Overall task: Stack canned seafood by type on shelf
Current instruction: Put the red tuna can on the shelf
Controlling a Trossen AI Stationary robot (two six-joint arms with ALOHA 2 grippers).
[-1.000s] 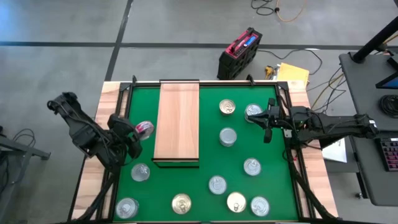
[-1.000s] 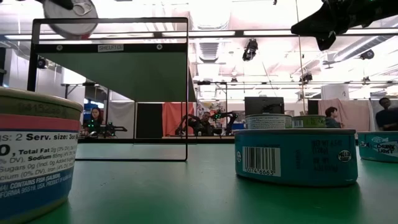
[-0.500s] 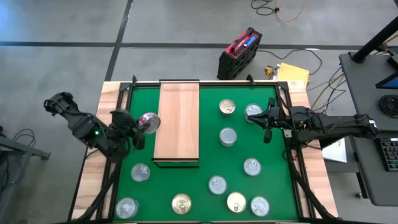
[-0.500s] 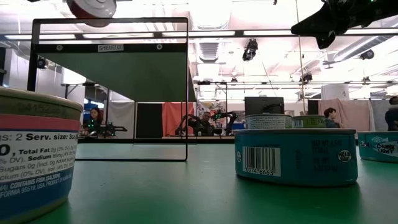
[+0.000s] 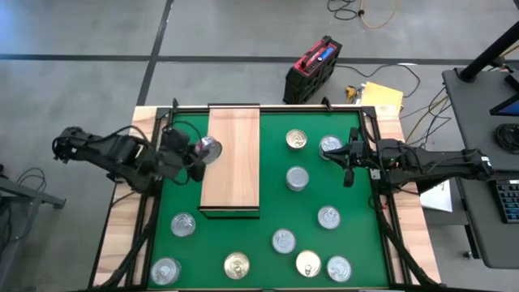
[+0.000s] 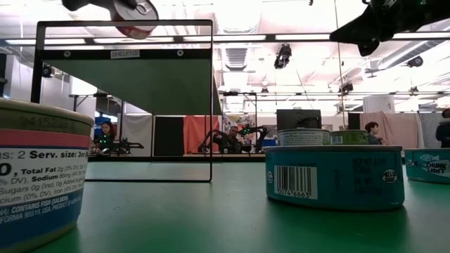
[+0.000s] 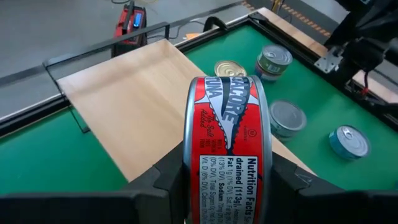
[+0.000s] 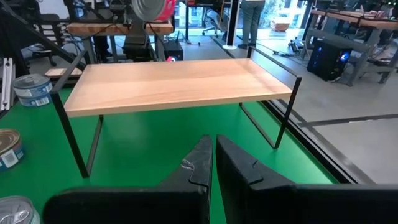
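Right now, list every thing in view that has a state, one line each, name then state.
Left claw: shut on the red can, at the shelf's left edge.
Red can: held on edge, in the air, label facing the wrist camera.
Shelf: standing on the green mat, top bare.
Right claw: shut, holding nothing, over the mat's right side.
Loose cans: lying flat on the mat, lids up, some stacked.

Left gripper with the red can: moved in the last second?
Yes. The left gripper, jaws shut on the red can, moved toward the shelf; the can now overlaps its left edge.
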